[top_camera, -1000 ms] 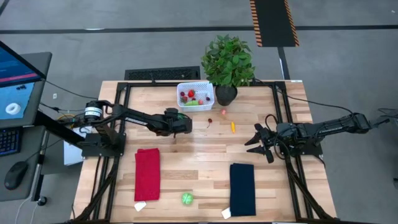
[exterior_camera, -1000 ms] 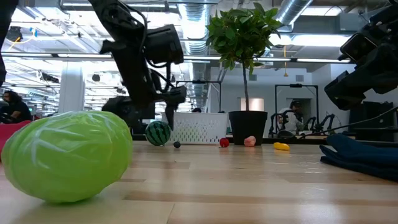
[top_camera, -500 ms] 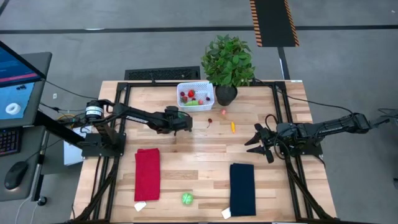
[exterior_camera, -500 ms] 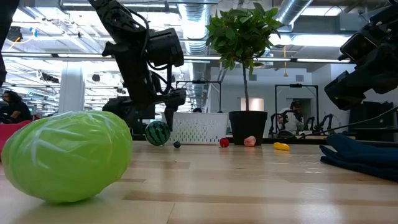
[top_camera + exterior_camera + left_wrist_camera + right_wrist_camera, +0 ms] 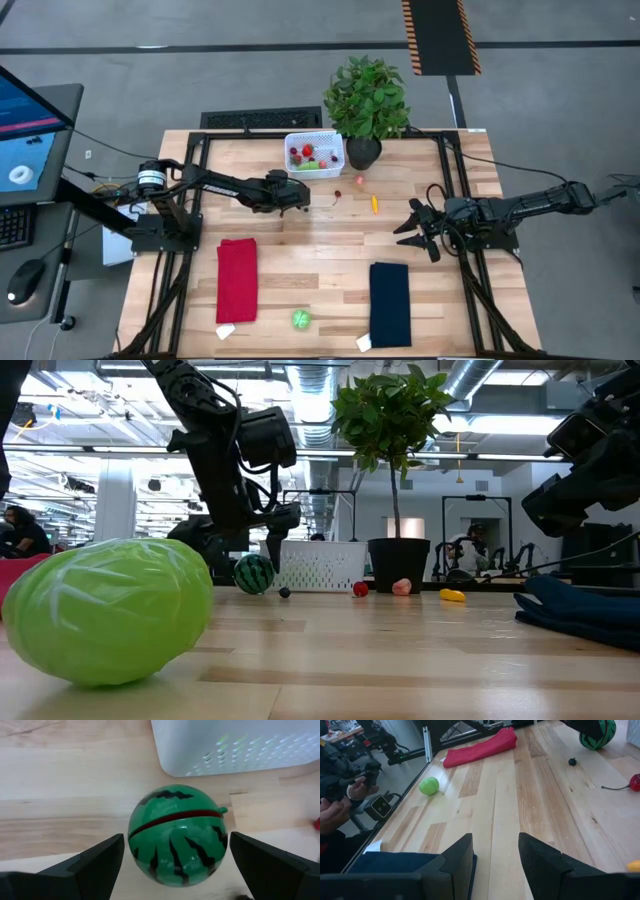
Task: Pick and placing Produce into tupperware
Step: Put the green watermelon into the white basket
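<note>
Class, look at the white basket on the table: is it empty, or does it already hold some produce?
Not empty. From above, the white basket holds several small red and green pieces; the watermelon ball lies on the table outside it.

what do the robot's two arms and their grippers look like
Both arms are dark, near-black, built of slim jointed segments. The left arm has a silver-ringed joint near its base and thin cables trailing there. The left gripper shows two flat, wedge-shaped black fingers; the right gripper has the same blocky black fingers. The right arm has a thin black cable looping beside it.
</note>
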{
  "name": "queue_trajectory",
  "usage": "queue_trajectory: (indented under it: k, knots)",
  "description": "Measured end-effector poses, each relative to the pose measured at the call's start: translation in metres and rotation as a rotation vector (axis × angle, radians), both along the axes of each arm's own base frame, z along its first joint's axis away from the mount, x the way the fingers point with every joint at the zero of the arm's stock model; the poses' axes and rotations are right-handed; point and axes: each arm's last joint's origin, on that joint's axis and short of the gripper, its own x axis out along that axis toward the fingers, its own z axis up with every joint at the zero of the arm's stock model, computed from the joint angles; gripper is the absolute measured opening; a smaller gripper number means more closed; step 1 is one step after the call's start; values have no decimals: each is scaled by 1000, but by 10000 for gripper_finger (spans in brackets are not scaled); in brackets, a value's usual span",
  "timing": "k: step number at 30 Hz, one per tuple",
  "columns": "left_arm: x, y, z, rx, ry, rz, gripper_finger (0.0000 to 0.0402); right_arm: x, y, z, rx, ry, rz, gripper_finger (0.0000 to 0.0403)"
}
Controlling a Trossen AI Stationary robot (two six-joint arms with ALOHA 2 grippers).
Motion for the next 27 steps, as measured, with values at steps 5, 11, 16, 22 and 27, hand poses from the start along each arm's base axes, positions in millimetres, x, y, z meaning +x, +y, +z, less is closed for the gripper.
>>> queue_trajectory:
  k: [5,11,16,22,27]
  knots:
    - [0,0,0,0,-6,1,342,0,0,0,0,0,0,182]
    - [1,0,0,1,-13,1,318,0,0,0,0,0,0,182]
    - [1,0,0,-4,-14,-1,295,0,0,0,0,0,0,182]
    - [1,0,1,-5,-17,0,276,0,0,0,0,0,0,182]
    - [1,0,1,-6,-20,5,275,0,0,0,0,0,0,182]
